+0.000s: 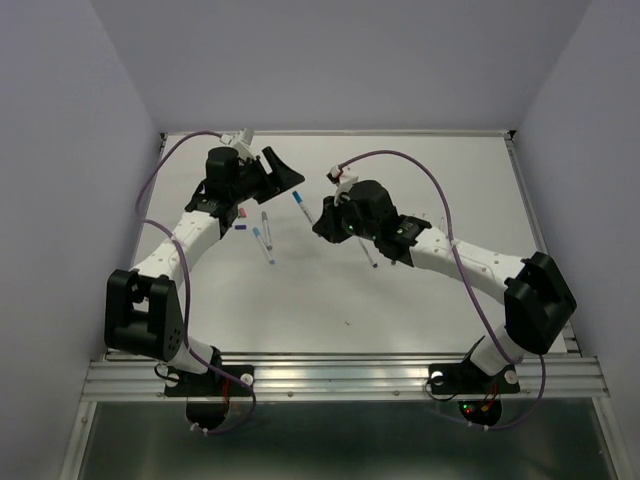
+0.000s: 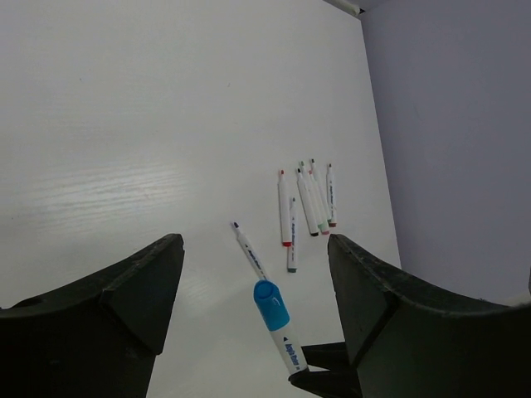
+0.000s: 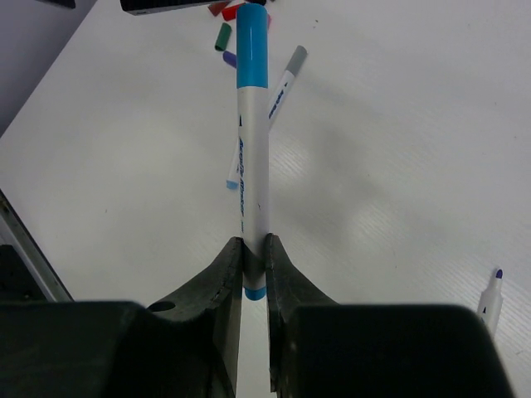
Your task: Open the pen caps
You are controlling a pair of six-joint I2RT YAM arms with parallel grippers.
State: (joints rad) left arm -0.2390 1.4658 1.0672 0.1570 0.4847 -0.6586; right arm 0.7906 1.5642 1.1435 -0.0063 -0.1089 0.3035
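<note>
Right gripper, nearest the lens, is clenched on only the tail end of a white pen, and that short hold is where I judge trouble could start: a squeeze off-centre or a slanted pull from the other side could pivot the pen or slide it out instead of freeing its light-blue cap. Left gripper stands wide apart and grasps nothing, the cap lying in the gap between its fingers, touching neither. Uncapped pens lie clustered farther out on the table, and loose caps lie beyond the held pen.
</note>
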